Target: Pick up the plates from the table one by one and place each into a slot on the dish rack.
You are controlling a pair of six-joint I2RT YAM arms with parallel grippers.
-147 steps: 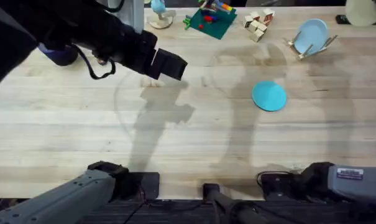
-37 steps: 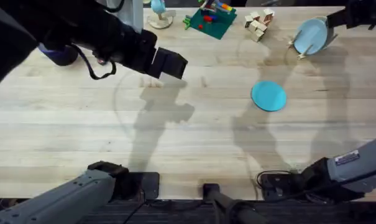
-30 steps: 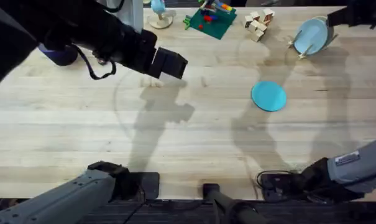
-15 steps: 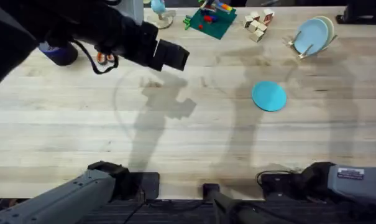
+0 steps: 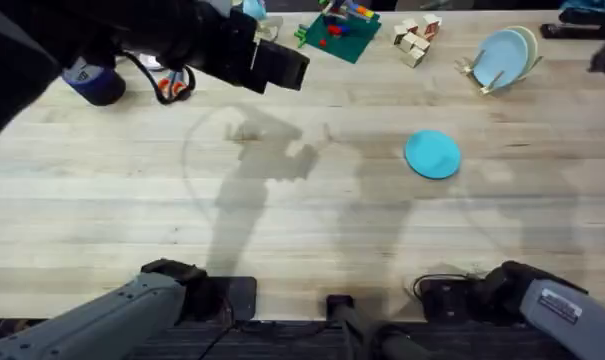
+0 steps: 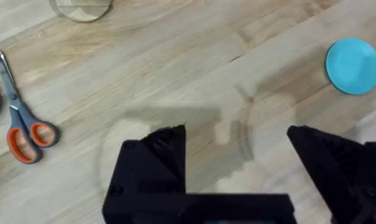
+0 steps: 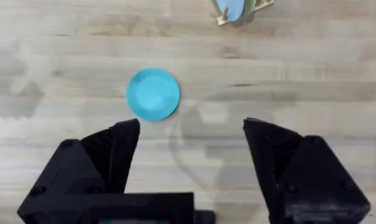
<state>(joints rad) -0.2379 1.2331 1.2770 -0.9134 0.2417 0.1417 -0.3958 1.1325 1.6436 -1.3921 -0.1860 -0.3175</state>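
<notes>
A teal plate (image 5: 433, 154) lies flat on the table (image 5: 302, 220), right of centre; it is also in the left wrist view (image 6: 353, 66) and the right wrist view (image 7: 153, 93). The dish rack (image 5: 479, 78) stands at the far right with a pale blue plate (image 5: 497, 60) upright in a slot and a cream plate (image 5: 525, 43) upright just behind it. High above the table hangs my right gripper (image 7: 192, 127), open and empty, looking down on the teal plate and the rack (image 7: 237, 9). My left gripper (image 5: 279, 68) hovers over the far left, open and empty (image 6: 237, 134).
Orange-handled scissors (image 5: 172, 88) and a dark blue cup (image 5: 92, 82) lie at the far left. A green board with bricks (image 5: 337, 30) and a pile of wooden blocks (image 5: 415, 38) sit along the far edge. Bare wood spans the middle and near side.
My right gripper reached the rack, left the cream plate upright behind the pale blue one, and pulled away. The left arm shifted slightly toward the far edge.
</notes>
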